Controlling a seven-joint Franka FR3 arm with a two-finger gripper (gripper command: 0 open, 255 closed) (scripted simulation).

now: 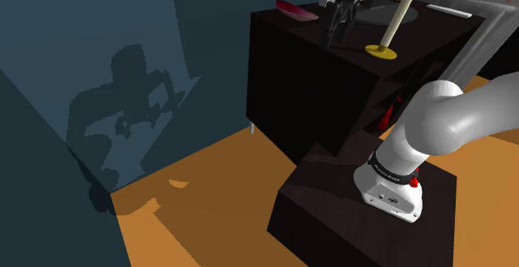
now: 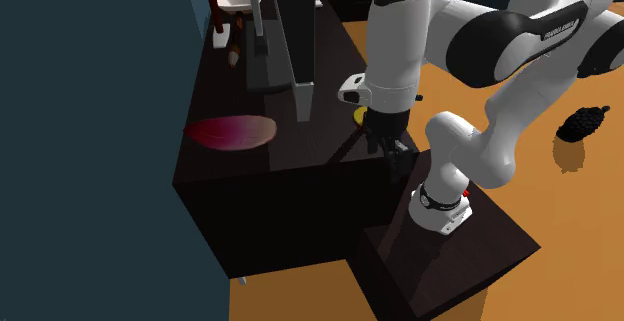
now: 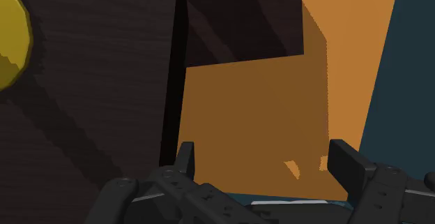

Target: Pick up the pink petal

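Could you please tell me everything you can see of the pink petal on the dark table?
The pink petal is a long, shallow, leaf-shaped piece, deep red at one end and fading to paler pink at the other, with a smooth look. It lies flat on the dark table, close to the corner beside the blue wall. Only the table touches it; the open claw holds nothing.

Tabletop (image 2: 318, 147) bare between claw (image 2: 388, 149) and pink petal (image 2: 232, 131); grey upright (image 2: 302, 99) beside petal, yellow stand (image 1: 396, 20) beside claw.
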